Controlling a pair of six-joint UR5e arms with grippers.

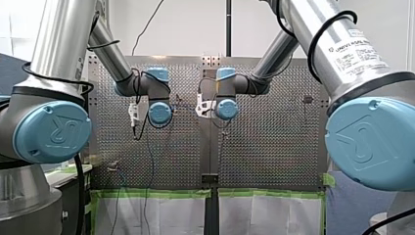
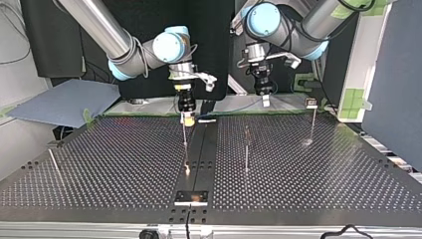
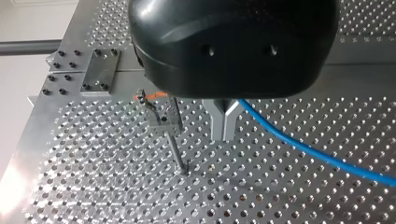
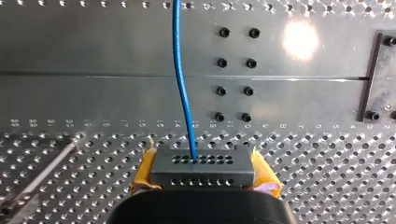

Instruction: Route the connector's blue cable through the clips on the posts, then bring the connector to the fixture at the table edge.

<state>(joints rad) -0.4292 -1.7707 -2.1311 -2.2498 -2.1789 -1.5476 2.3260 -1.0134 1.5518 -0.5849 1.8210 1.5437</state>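
Note:
In the right wrist view my right gripper [image 4: 204,176] is shut on a dark grey connector [image 4: 201,163], with a yellow pad [image 4: 144,171] on each side. The blue cable [image 4: 183,84] leaves the connector's face and runs away over the table. In the top view this gripper [image 2: 187,118] hangs above a thin post [image 2: 184,140]. My left gripper [image 3: 224,131] has its metal fingers together, and the blue cable [image 3: 303,147] comes out from them. A clip on a short post [image 3: 164,122] stands right beside these fingers. In the top view my left gripper [image 2: 265,99] is near the table's far edge.
More posts stand on the perforated table: one near the middle [image 2: 246,149], one at the top view's right [image 2: 312,122], and a leaning one at its left [image 2: 54,163]. A metal fixture plate [image 2: 191,197] sits at the near edge.

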